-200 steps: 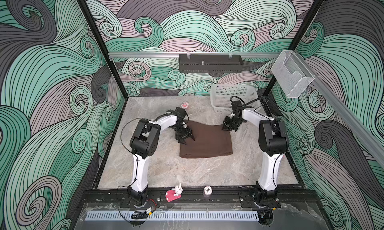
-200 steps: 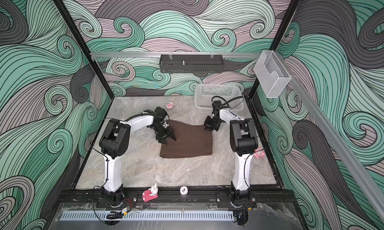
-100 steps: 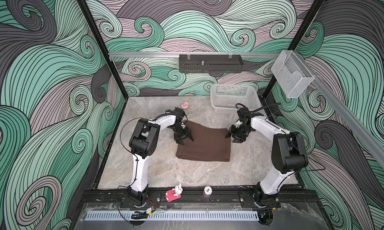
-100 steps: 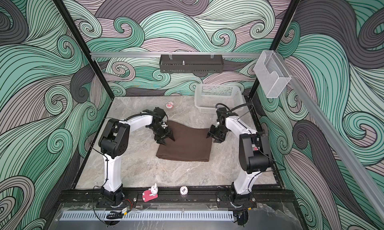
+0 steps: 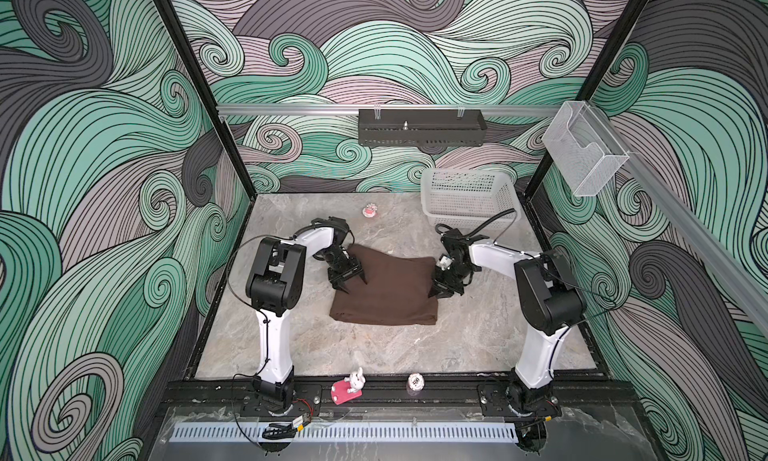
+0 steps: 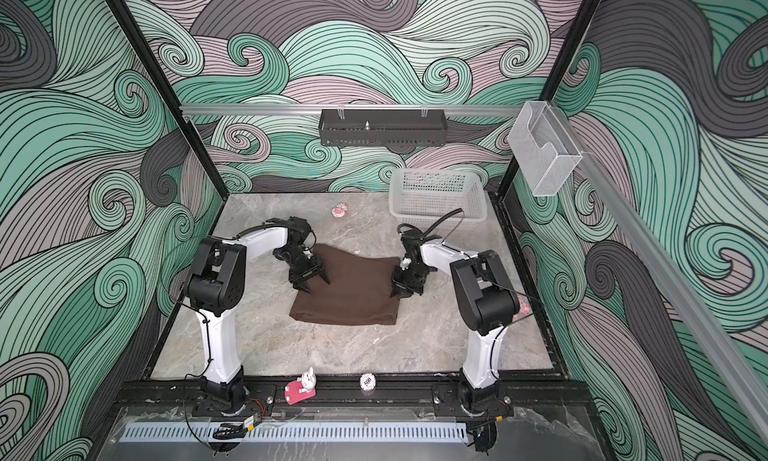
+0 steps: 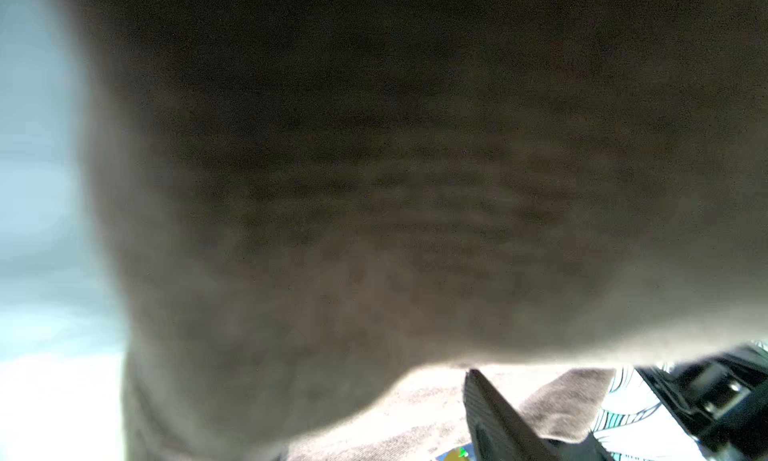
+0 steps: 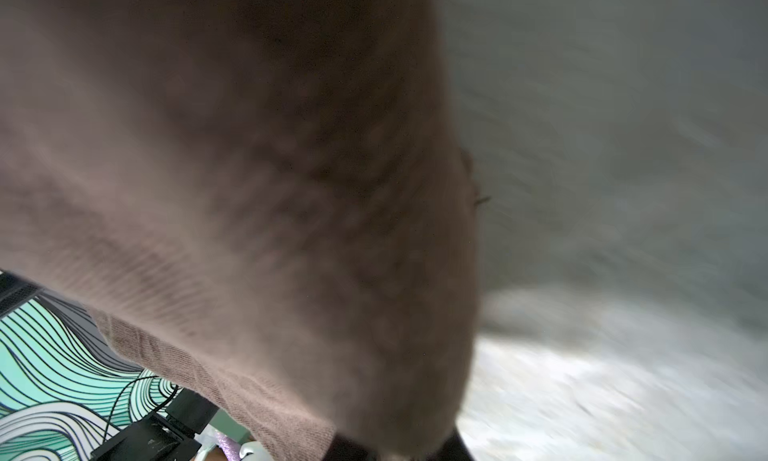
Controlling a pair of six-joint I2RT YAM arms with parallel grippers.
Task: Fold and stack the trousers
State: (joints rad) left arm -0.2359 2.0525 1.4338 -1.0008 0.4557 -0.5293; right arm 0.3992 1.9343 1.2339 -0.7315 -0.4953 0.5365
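Note:
The trousers [image 5: 388, 290] [image 6: 351, 288] lie folded into a dark brown rectangle in the middle of the marble table in both top views. My left gripper [image 5: 351, 285] [image 6: 316, 285] stands open at their left edge, one tip over the cloth and one at its border. In the left wrist view blurred brown cloth [image 7: 374, 168] fills the picture and a single dark finger [image 7: 498, 421] shows. My right gripper [image 5: 440, 292] [image 6: 398, 293] is at the right edge, shut on the trousers. Brown cloth [image 8: 249, 188] runs down between its dark fingers [image 8: 345, 450].
A white mesh basket [image 5: 469, 193] stands at the back right corner. A small pink toy [image 5: 370, 210] lies at the back. A pink card with a white rabbit [image 5: 348, 390] and a chip [image 5: 416, 382] sit on the front rail. Bare marble [image 5: 395, 351] lies in front of the trousers.
The right gripper has moved from the back right corner forward along the right edge. The folded trousers and the left gripper have shifted left and slightly forward.

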